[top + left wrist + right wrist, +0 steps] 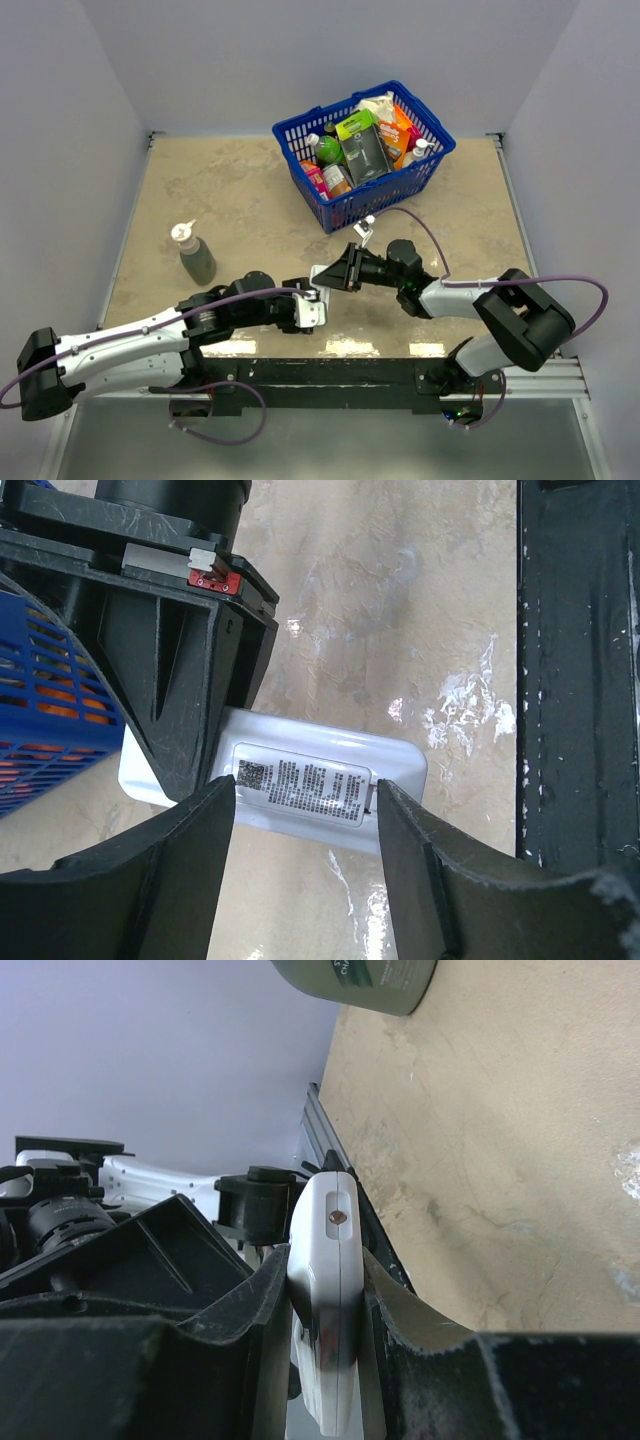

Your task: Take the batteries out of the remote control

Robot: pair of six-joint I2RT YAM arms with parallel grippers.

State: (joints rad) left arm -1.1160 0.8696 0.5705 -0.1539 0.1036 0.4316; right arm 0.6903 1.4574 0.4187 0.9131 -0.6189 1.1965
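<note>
Left gripper [305,810] part open over the back of the remote control [300,785], right gripper clamped on it well above the table [250,200], risking twist or slip if pulled unevenly.

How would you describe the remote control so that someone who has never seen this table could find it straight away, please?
Start at the blue basket at the table's far side and come toward the arm bases. There the left gripper and right gripper meet around the remote control, only the right one gripping it. It is a slim white bar with rounded corners and a printed label, unlike the dark green spray-top bottle standing at the left.
</note>
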